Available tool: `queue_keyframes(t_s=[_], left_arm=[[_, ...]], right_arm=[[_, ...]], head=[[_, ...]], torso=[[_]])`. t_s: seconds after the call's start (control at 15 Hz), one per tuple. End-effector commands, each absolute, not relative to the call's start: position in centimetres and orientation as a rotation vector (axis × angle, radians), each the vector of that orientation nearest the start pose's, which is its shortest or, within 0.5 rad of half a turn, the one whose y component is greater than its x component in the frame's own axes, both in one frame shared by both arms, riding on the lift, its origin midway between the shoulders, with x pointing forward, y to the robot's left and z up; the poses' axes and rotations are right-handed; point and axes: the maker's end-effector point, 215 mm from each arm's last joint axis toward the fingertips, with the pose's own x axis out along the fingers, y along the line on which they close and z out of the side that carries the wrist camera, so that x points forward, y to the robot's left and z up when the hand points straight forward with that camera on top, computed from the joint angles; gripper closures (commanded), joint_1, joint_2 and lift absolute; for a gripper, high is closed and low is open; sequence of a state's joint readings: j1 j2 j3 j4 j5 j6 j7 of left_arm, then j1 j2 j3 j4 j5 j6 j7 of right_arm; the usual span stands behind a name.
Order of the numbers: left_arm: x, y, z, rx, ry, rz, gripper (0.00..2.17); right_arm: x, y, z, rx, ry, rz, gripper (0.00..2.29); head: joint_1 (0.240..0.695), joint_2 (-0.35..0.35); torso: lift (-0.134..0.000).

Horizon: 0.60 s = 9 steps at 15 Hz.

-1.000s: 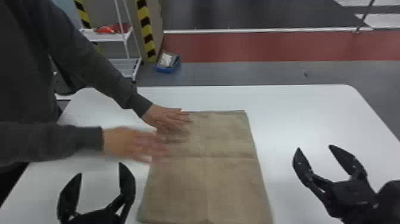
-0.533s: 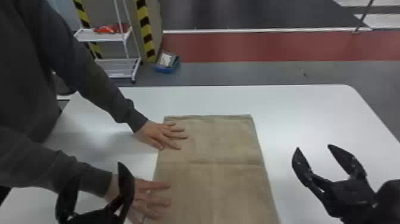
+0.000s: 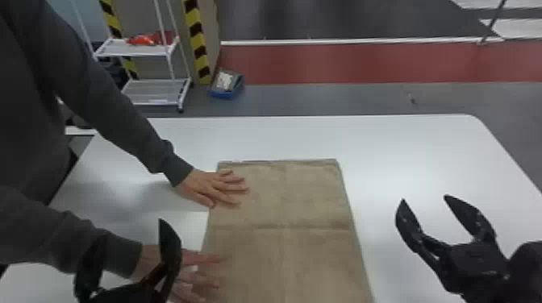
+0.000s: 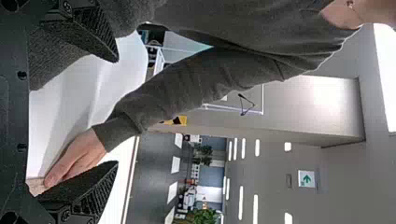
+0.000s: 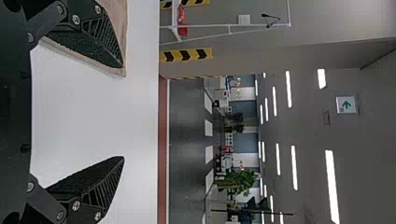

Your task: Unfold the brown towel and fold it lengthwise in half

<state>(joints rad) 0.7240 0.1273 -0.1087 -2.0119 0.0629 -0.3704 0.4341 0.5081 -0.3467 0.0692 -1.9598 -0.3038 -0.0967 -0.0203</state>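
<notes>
left end effector point(image 3: 130, 229): spread, empty; likely kept off for the person
near hand point(image 3: 188, 277): towel's left edge, probably smoothing
right end effector point(image 3: 425, 198): spread, empty, right of towel
towel point(image 3: 278, 197): flat, creased, on counter point(image 3: 411, 149), probably central for both arms
far hand point(image 3: 213, 187): far left corner, likely steadying
</notes>
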Motion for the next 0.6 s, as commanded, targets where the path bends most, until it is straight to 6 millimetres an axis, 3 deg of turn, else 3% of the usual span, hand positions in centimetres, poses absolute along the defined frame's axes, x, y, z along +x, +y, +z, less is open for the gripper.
queue_keyframes(t_s=[0.0,0.53], left_arm=[[35.37,27.5,-34.34,-0.058,-0.066,0.289,0.1],[35.27,27.65,-34.18,-0.058,-0.071,0.291,0.1]], right_arm=[[43.77,-23.9,-36.59,0.029,0.068,0.165,0.2],[43.82,-23.88,-36.52,0.03,0.067,0.164,0.2]], head=[[0.695,0.052],[0.695,0.054]], torso=[[-0.123],[-0.123]])
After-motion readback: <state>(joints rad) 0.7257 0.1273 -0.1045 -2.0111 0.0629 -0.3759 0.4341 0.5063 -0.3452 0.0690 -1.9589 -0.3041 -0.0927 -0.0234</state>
